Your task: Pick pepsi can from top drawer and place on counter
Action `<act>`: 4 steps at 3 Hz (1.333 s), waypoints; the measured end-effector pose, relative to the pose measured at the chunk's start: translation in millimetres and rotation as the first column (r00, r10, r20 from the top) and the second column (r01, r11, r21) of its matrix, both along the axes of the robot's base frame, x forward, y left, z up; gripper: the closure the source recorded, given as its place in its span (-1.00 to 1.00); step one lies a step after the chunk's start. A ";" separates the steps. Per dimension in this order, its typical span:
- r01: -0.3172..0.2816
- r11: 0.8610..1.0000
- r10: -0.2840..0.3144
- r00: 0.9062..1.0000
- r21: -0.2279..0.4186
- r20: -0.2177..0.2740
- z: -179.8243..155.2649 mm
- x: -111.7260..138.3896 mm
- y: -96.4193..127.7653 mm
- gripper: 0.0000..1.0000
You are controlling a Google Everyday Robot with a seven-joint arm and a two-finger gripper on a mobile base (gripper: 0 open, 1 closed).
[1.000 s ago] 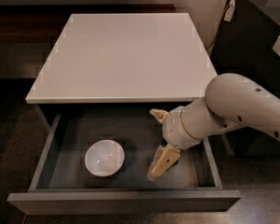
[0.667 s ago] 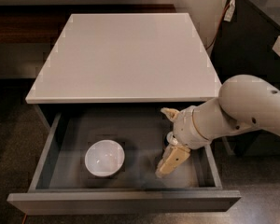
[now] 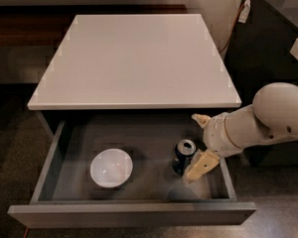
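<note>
Hardly begun: the pepsi can [image 3: 183, 158] stands upright at the right end of the open top drawer [image 3: 134, 213], the gripper [image 3: 193, 146] just beside it, jaws spread and empty, nothing yet lifted onto the table [image 3: 134, 58].

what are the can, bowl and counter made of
The pepsi can: likely metal, silvery top glinting above a dark blue wall. The bowl: glossy white, ceramic or plastic, unclear. The counter: smooth matte white, perhaps laminate. The end effector hangs open beside the can, in the top drawer.
</note>
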State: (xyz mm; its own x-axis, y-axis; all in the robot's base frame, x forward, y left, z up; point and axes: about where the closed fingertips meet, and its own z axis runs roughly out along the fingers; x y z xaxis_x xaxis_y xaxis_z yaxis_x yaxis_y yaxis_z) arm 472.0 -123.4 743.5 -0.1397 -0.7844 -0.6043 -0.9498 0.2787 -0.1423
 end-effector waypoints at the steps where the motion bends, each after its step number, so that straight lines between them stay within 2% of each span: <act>1: 0.012 1.000 -0.012 1.000 -0.008 -0.022 -14.3 9.7 -8.3 -1.00; 3: 0.027 0.999 -0.025 0.997 0.024 -0.068 -51.0 22.5 -6.2 -1.00; 4: 0.030 0.999 -0.028 0.998 0.030 -0.064 -63.1 26.5 1.2 -0.57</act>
State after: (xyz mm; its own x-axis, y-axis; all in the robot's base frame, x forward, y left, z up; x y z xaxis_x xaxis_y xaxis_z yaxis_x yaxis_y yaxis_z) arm 498.5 -122.2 680.3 -0.2008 -0.7604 -0.6176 -0.9481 0.3095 -0.0729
